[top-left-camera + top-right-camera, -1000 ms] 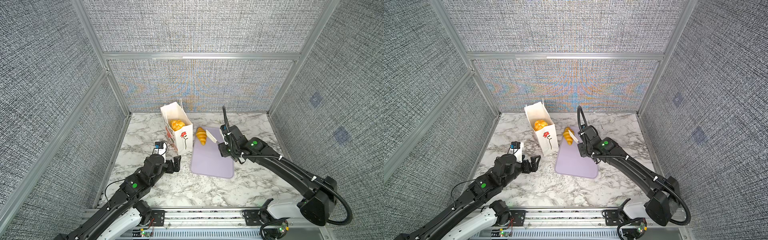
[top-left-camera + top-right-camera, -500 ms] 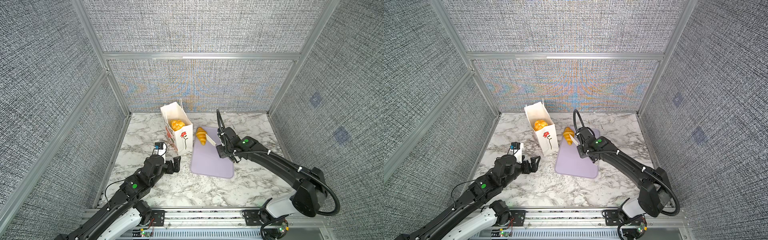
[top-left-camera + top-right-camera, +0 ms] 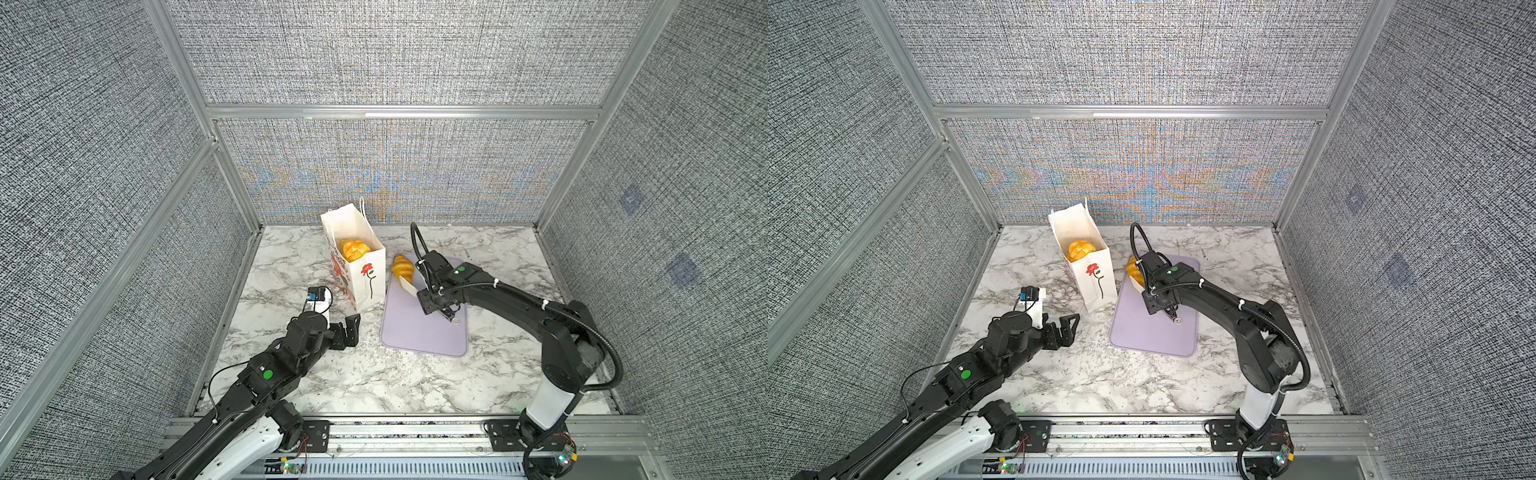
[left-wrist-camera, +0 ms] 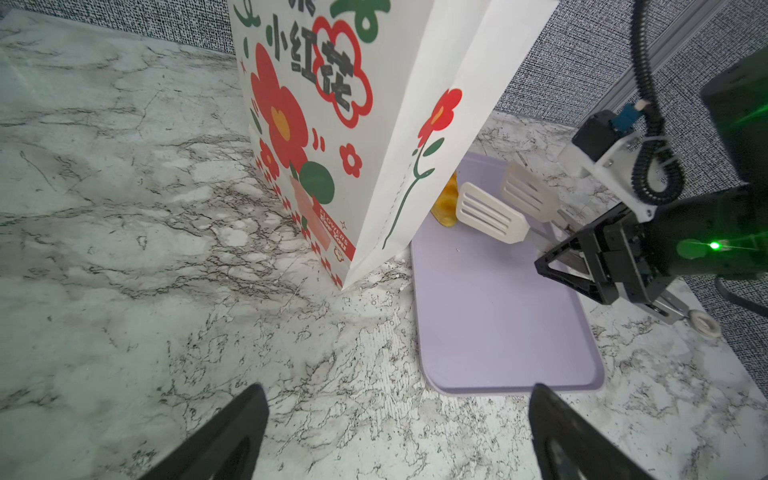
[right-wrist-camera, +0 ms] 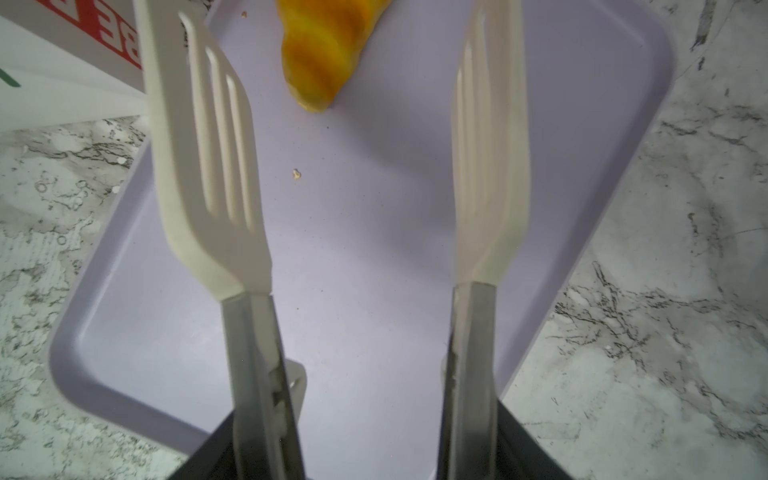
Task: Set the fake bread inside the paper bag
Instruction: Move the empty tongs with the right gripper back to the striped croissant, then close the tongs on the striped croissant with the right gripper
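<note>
Right wrist view: croissant (image 5: 324, 50) lies lengthwise ahead of spread tongs (image 5: 216, 166) gripped by right hand (image 3: 432, 301), at far tray (image 5: 374, 257) corner; left hand (image 4: 397, 415) open.

The left arm (image 3: 291, 353) and the right arm (image 3: 519, 303) are made of matte black links, and a white segment (image 3: 548, 405) is seen near each base. A green dot (image 3: 268, 374) is marked on each arm. A ribbed black cable (image 3: 618, 370) is run along the right arm and fastened with white zip ties (image 3: 494, 284). A white camera mount (image 3: 322, 300) with a blue connector (image 3: 311, 296) is fitted at the left wrist. The left fingers (image 4: 232, 440) are shown as tapered black blades
</note>
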`<state>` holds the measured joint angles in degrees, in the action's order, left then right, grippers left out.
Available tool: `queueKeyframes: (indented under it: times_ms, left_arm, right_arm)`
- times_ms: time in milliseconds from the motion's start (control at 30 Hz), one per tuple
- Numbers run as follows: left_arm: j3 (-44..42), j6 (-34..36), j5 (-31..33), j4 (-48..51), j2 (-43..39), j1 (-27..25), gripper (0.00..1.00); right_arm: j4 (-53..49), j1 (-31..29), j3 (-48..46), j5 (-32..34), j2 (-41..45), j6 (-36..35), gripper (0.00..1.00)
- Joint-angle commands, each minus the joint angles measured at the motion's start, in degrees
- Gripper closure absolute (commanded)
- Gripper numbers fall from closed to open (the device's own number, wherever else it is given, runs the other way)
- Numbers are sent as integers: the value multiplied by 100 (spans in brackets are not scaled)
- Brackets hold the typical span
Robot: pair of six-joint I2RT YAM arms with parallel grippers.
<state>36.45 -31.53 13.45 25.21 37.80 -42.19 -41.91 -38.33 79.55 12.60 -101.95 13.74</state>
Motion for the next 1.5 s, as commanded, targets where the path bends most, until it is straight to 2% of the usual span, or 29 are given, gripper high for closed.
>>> queueKeyframes:
  times_ms: [0, 200, 600, 767, 867, 1000, 1100, 1333, 1467]
  left_arm:
    - [-8, 15, 69, 1, -18, 1, 1]
    - [-31, 15, 83, 10, -45, 1, 1]
    - [53, 46, 133, 133, -78, 2, 1]
    - [18, 16, 175, 169, -158, 1, 1]
    - [11, 0, 175, 168, -164, 3, 1]
    - [31, -3, 201, 208, -187, 9, 1]
    - [37, -2, 222, 221, -223, 1, 1]
    - [55, -11, 245, 258, -249, 9, 1]
    - [86, -3, 257, 272, -243, 1, 1]
  right_arm:
    - [-45, -6, 195, -37, -208, 171, 33]
    - [-19, -5, 466, -136, -604, 208, 32]
    - [-324, 79, 1091, 336, -1409, 221, 32]
    - [-322, 140, 1147, 310, -1500, 179, 32]
    - [-354, 185, 1252, 204, -1583, 80, 37]
    - [-458, 201, 1370, 60, -1634, -65, 53]
    - [-483, 213, 1303, -23, -1570, -120, 60]
    - [-298, 248, 889, -229, -1137, -178, 65]
    - [-247, 273, 735, -245, -867, -186, 65]
